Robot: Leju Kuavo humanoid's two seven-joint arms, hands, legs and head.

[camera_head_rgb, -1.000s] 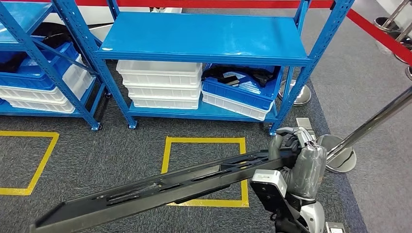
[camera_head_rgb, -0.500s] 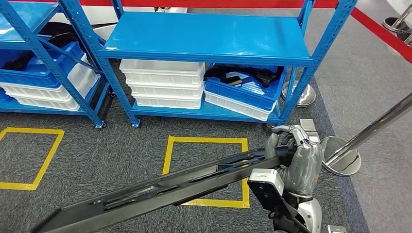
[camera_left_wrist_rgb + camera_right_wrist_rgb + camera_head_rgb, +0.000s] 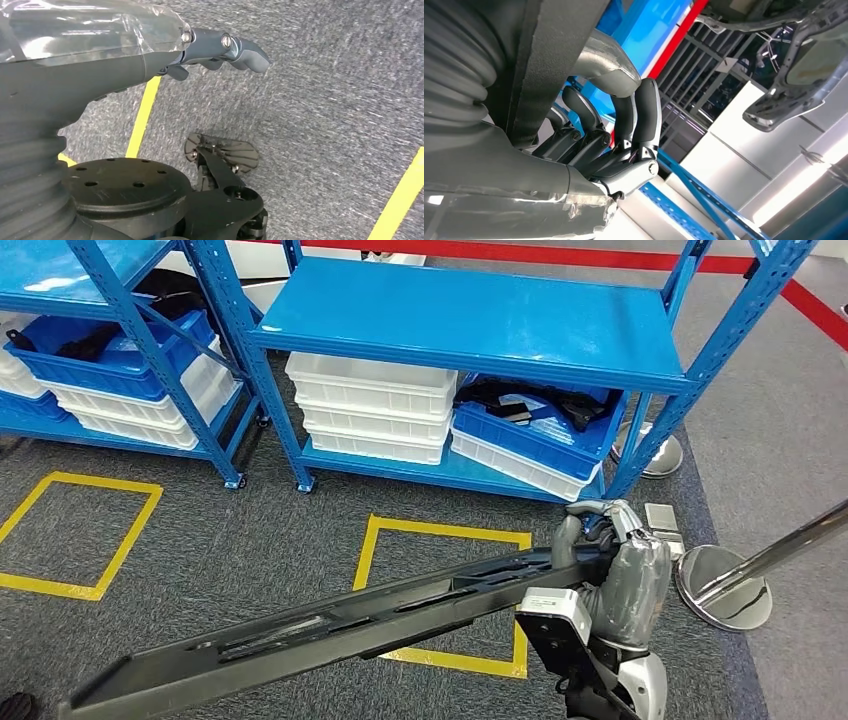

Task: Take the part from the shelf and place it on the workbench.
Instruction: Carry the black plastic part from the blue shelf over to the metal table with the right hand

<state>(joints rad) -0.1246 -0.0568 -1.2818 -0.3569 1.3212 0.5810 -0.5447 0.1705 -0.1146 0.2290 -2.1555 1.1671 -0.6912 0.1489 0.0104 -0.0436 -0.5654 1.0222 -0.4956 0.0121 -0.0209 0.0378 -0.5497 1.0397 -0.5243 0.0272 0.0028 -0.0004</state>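
The right hand is wrapping its fingers around one end of the long black slotted metal part, which is stretching toward between eight and nine o'clock above the grey carpet. The left hand is holding nothing, fingers apart. Judging by this, the carrying step is underway; next comes reaching the bench, not yet visible.

Grey carpet floor marked with two yellow tape squares: one in the middle, one off to the left. On the bottom boards of the blue racks: a stack of white trays; just beside it, a blue bin of dark items resting tilted on a white tray. A further blue bin on white trays sits in the left rack. Red barrier belt behind; chrome post base at right.
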